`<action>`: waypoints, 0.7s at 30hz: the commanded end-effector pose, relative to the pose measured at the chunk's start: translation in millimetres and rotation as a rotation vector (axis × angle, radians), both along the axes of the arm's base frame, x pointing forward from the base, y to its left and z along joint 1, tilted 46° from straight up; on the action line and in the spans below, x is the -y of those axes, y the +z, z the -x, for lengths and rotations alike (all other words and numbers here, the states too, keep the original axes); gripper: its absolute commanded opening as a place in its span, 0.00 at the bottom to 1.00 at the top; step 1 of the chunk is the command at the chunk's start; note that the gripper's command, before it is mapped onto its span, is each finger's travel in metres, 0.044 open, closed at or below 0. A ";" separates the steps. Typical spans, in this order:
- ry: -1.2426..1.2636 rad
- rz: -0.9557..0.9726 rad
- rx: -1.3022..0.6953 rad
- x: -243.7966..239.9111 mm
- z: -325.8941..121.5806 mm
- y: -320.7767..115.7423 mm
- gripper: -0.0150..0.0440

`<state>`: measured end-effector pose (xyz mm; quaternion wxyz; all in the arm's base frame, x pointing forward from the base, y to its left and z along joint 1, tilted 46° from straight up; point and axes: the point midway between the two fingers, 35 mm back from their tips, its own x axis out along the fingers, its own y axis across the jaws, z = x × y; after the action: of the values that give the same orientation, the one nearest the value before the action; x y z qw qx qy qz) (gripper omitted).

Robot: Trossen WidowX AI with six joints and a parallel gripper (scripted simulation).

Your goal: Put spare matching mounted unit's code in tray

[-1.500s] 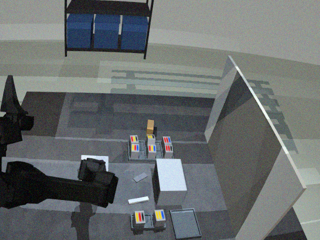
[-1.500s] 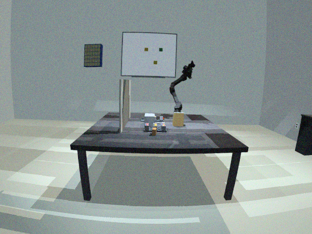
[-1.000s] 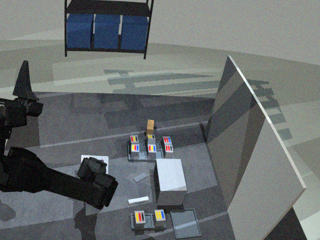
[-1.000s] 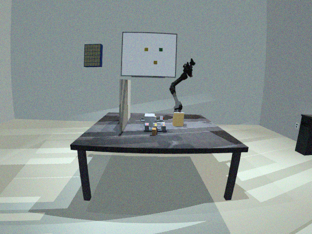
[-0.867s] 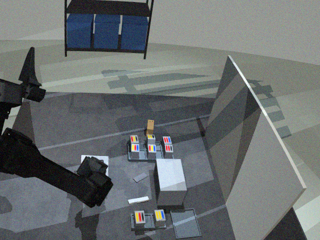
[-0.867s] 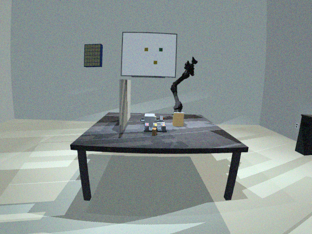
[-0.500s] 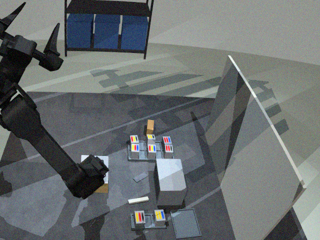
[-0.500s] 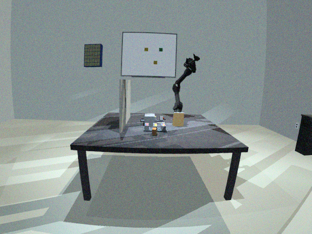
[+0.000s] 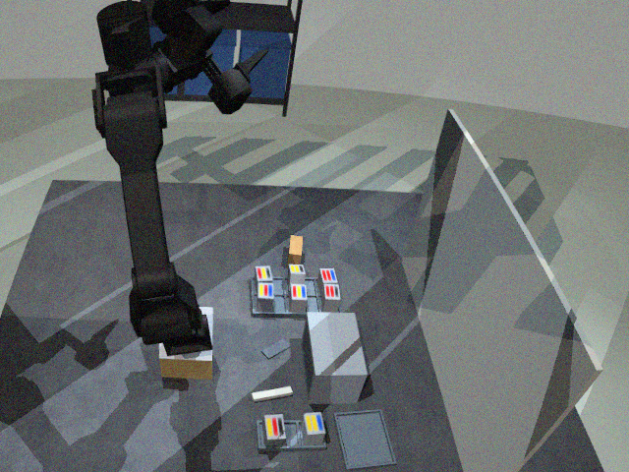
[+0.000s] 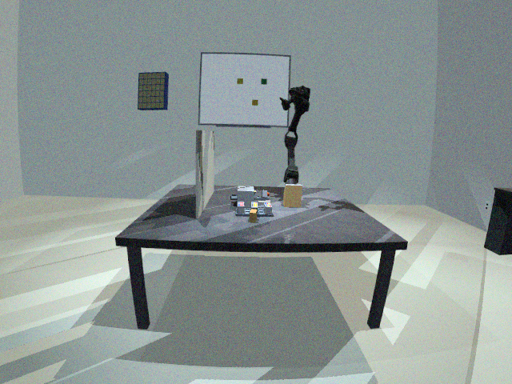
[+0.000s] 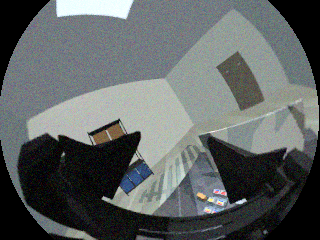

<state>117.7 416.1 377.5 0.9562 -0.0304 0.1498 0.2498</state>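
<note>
Pincer stands wide apart with nothing between its fingers, raised high above the table and well away from the grey box, which serves as the landmark; every side given from it is as the top view shows it. The arm rises from the wooden block, left of the box.

Closer in, a thin grey plate lies left of the box, and a pale bar below and left. Above the box sits the six-place rack with six striped spares, an orange block beyond them. Below the box and to its left, a smaller rack bears two more striped pieces. The tray is below the box, slightly right, with no spare in it. A tall panel stands well to the box's right.

Which piece is the mounted unit, I cannot tell; no code on a back can be read. The step in hand is probably finding that code, before any pick. Next, the wrist camera likely needs a view of the unit's back, perhaps around the box or by way of the panel, then a stripe-by-stripe comparison.
</note>
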 end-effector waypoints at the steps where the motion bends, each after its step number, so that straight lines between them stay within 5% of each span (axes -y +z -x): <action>1: -0.083 0.110 -0.011 8.5 -41.5 -24.8 1.00; 10: -0.343 0.348 -0.162 63.5 -154.1 -103.2 1.00; 21: -0.662 0.634 -0.465 191.0 -248.2 -192.0 1.00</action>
<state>350.7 257.9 206.2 0.8955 -0.2032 0.3874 -0.0823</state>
